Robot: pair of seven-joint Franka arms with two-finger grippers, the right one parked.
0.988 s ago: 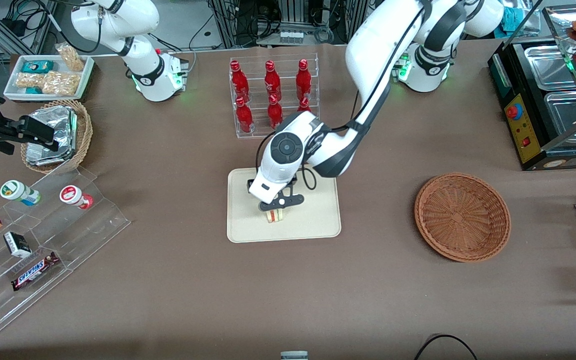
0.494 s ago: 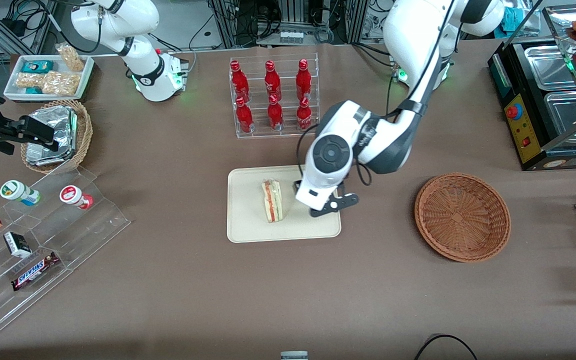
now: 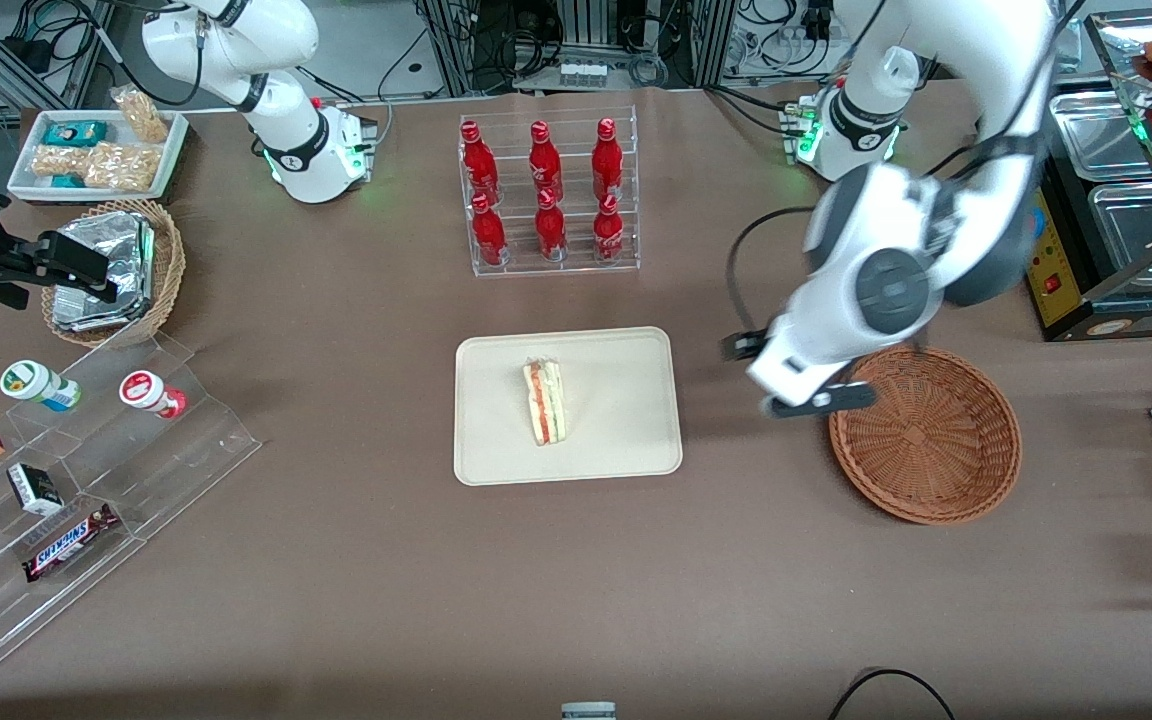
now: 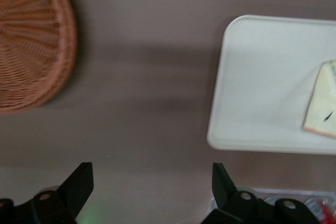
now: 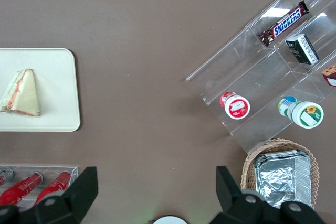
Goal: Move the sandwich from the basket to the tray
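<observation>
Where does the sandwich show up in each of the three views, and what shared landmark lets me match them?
Front view: the sandwich lies on the tray, apart from the open gripper near the basket.
Left wrist view: sandwich cut off by the frame edge, on the tray.
Right wrist view: sandwich on the tray.
Shared landmark: the tray.

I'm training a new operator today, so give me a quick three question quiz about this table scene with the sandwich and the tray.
1. True or false: the sandwich lies in the basket.
2. What does the gripper hold? A) the sandwich B) nothing C) a bottle
3. Fill in: the open gripper hangs above the bare table between the tray and the ____.

Key: 1 false, it lies on the tray; 2 B; 3 basket.
</observation>
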